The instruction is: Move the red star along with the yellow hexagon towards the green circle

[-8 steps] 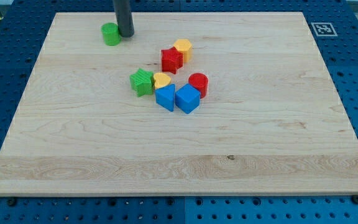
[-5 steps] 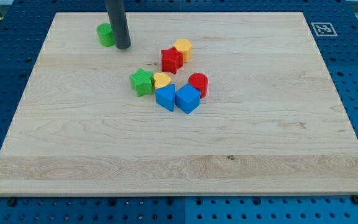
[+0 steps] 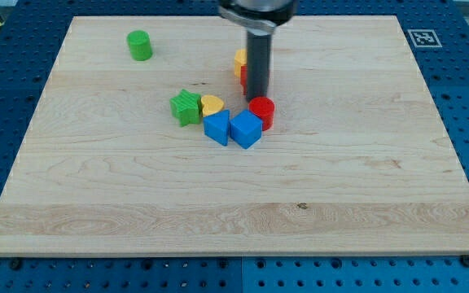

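Observation:
The green circle (image 3: 139,45) stands near the board's top left. My tip (image 3: 256,98) is down near the board's middle, just above the red cylinder (image 3: 260,111). The rod covers most of the red star (image 3: 243,78), of which only a thin red edge shows at the rod's left. The yellow hexagon (image 3: 240,58) peeks out just above that, also partly hidden by the rod. My tip stands at the near side of these two blocks; whether it touches them cannot be told.
A cluster lies below the tip: a green star (image 3: 186,107), a yellow heart (image 3: 211,103), a blue block (image 3: 216,128) and a blue cube (image 3: 246,129). They rest on the wooden board (image 3: 96,203).
The rod has left the green circle and moved right and down to the near side of the red star and yellow hexagon. The green circle had shifted slightly left and now stands alone.

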{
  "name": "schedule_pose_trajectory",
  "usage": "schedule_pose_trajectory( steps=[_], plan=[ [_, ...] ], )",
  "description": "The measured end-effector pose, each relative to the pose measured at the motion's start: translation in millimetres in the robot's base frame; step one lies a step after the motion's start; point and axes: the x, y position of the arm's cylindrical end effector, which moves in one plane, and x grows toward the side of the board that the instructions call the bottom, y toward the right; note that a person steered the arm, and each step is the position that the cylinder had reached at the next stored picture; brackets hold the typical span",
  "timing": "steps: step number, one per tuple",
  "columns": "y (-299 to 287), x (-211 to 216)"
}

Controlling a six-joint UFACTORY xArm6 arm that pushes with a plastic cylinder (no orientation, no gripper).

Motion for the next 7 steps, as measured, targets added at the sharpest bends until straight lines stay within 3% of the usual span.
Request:
schedule_pose_trajectory(
  steps=[4, 7],
  plan=[
    [-1, -34],
    [-11, -86]
  ],
)
